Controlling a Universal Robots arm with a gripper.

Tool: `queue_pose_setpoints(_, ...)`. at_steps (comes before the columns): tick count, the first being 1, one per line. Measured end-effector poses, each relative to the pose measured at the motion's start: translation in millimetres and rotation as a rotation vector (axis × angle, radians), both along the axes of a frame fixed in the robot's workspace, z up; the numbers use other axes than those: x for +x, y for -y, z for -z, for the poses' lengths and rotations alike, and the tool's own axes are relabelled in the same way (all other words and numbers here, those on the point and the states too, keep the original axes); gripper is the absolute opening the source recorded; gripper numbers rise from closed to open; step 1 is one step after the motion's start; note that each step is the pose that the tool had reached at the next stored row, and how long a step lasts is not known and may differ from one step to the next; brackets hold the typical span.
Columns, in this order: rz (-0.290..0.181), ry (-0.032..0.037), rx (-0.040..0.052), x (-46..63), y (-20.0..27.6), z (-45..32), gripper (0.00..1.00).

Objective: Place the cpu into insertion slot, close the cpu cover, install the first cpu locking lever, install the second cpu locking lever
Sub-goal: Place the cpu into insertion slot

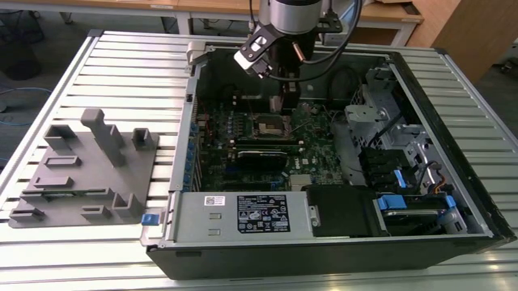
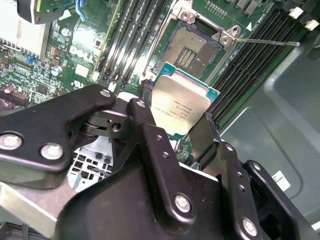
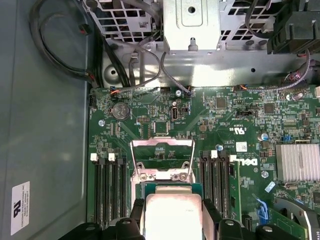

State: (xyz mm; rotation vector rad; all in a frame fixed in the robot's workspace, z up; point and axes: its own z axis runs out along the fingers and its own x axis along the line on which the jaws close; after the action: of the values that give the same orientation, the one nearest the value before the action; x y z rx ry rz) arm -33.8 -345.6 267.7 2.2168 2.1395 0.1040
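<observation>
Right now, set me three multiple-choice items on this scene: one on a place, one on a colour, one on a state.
1. Where is the small square silvery-grey cpu?
A. Seated in the dark-framed square insertion slot.
B. Held in the black metal gripper, above the green motherboard.
C. Lying flat on the motherboard.

2. What colour is the slot's pin field?
A. Blue.
B. White.
C. Tan-gold.

3. What state is the slot in?
A. Open and empty.
B. Filled.
C. Covered by a shut frame.

Answers:
1 B, since the second wrist view shows the gripper clamping its edges.
2 C, since the pins show tan-gold.
3 A, since its pins lie bare.
</observation>
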Motion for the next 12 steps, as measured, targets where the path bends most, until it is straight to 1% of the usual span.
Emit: queue_pose_setpoints(12, 0.000, 0.0000, 0.0000, -1.0, -0.1, 1.6, 0.54)
